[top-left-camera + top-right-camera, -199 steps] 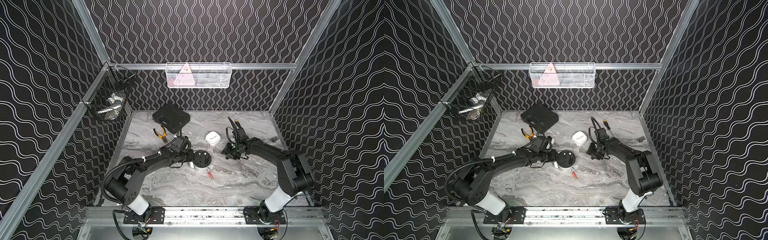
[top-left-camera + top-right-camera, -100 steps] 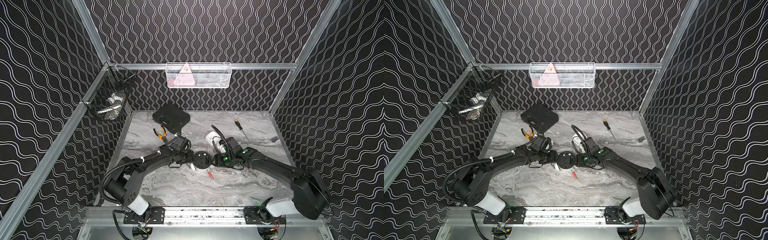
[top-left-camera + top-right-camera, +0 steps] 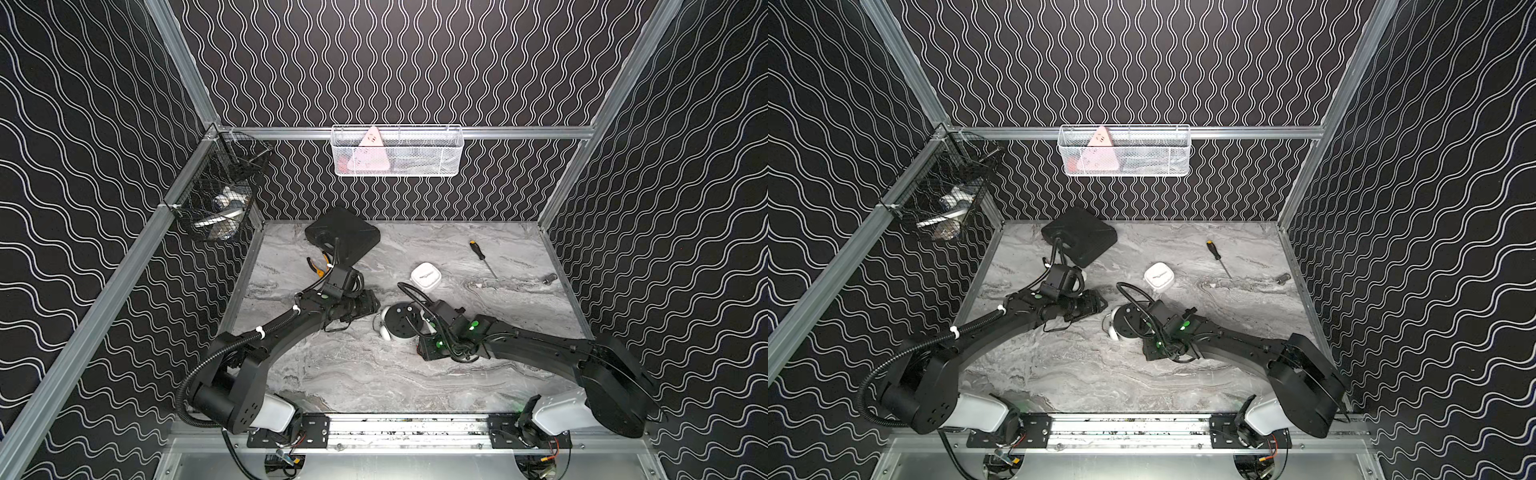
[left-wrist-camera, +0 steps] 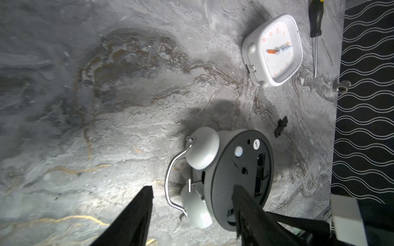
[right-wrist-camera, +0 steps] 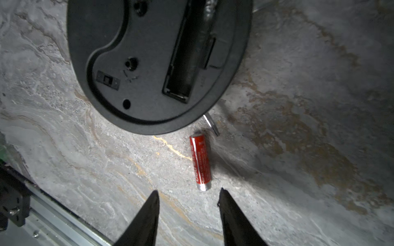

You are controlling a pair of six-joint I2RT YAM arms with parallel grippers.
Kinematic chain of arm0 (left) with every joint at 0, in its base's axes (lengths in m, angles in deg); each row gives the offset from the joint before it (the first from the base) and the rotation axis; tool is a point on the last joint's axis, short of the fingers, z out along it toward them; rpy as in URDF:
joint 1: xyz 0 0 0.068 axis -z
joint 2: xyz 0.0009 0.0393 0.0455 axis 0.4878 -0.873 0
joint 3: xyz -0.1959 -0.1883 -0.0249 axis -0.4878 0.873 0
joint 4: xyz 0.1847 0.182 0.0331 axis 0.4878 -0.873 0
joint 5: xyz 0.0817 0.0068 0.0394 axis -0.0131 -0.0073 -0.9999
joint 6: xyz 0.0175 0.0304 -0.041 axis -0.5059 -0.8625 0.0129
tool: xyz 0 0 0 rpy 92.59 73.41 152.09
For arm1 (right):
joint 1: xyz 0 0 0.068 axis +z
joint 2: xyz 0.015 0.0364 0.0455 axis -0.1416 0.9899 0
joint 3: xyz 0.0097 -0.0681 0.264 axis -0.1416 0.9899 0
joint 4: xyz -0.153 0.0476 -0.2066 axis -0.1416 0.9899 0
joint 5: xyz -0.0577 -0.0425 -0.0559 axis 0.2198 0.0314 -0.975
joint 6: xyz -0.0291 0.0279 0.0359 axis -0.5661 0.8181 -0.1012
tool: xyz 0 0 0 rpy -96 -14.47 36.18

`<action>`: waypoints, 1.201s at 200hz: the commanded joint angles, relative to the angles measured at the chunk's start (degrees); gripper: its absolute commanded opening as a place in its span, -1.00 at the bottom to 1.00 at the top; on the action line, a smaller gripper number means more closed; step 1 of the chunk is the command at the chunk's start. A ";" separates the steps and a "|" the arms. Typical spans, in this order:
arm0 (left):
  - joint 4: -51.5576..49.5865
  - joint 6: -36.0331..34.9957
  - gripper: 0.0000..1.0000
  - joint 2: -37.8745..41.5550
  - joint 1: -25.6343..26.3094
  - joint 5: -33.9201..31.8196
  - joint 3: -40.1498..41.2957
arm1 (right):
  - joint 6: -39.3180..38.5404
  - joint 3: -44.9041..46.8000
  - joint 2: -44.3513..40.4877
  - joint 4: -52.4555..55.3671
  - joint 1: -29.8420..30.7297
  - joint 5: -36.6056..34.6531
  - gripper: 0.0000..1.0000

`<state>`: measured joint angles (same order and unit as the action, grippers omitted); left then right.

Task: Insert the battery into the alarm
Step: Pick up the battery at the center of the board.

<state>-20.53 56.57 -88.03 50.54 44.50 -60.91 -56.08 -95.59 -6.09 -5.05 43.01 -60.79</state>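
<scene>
On the grey marble tabletop (image 5: 298, 170) beside the round black-backed alarm (image 5: 149, 64), the right gripper (image 5: 189, 191), jaws apart, should straddle the red cylindrical battery (image 5: 200, 161) mid-length before closing.

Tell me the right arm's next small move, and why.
Probably ease the right pincer forward until its open jaws straddle the red battery. It lies loose on the table just ahead, and the battery slot in the alarm clock is empty.

2 arms stretched low inward, left tool (image 4: 193, 187) parted, right tool (image 5: 188, 190) parted
</scene>
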 commanded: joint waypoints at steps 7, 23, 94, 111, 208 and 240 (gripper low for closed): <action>-0.31 0.09 0.33 0.76 -0.70 0.67 0.91 | -0.75 -1.09 3.00 -1.46 0.78 -2.78 -0.13; -0.46 -0.17 0.34 0.86 -0.82 0.77 0.91 | -0.97 -1.23 4.28 -1.70 0.79 -3.23 -0.20; -0.33 -0.79 0.36 0.84 -0.89 1.21 1.15 | -2.84 -2.15 8.48 -0.05 0.79 -4.63 -0.40; -0.35 -0.87 0.36 0.85 -0.90 1.18 1.16 | -3.00 -2.24 9.15 0.04 0.81 -4.58 -0.47; -0.32 -1.45 0.37 0.35 -0.97 1.30 1.00 | -4.18 -3.90 9.40 3.50 0.79 -5.43 -0.70; 0.13 -1.44 0.37 -0.08 -0.96 1.81 0.94 | -3.32 -3.98 7.41 4.65 0.70 -6.11 -0.72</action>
<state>-20.68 56.26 -87.83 49.69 45.61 -59.95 -59.68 -99.39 3.18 -2.43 43.76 -65.75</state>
